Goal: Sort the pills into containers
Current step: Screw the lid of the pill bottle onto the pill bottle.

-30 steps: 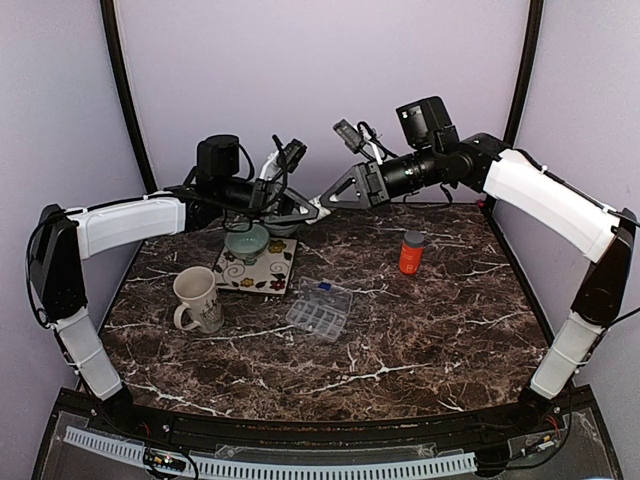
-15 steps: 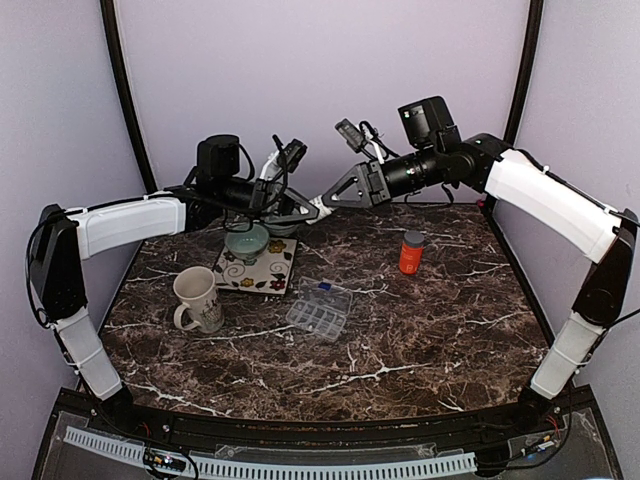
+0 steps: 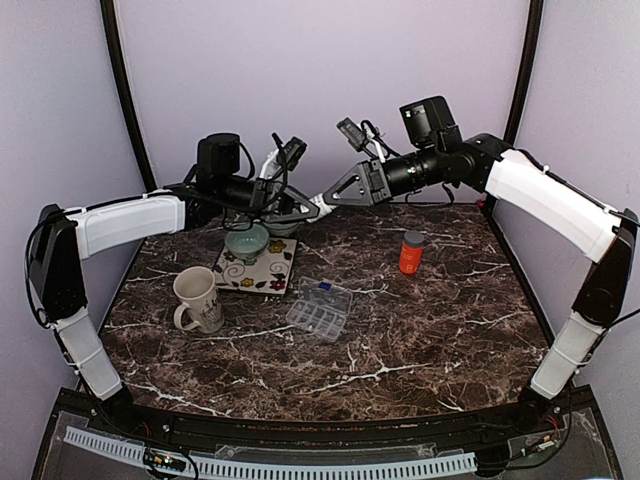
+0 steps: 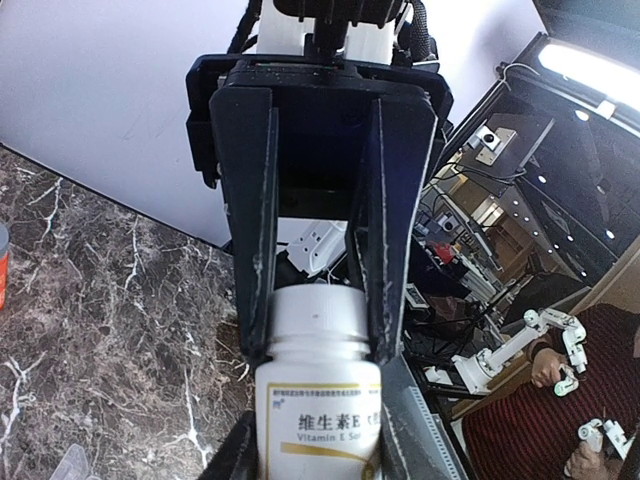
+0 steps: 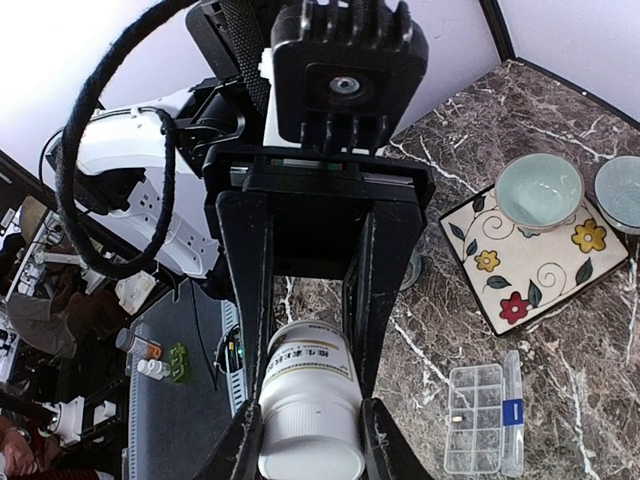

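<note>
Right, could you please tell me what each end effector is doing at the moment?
Left end effector: closed on the white Vitamin E bottle.
Right end effector: closed on the same bottle, from its other end.

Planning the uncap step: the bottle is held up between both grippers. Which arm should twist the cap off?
Right. The right gripper has its fingers closed on the white cap. The left gripper clamps the bottle by its labelled body, so it is placed to hold it steady while the right arm turns.
</note>
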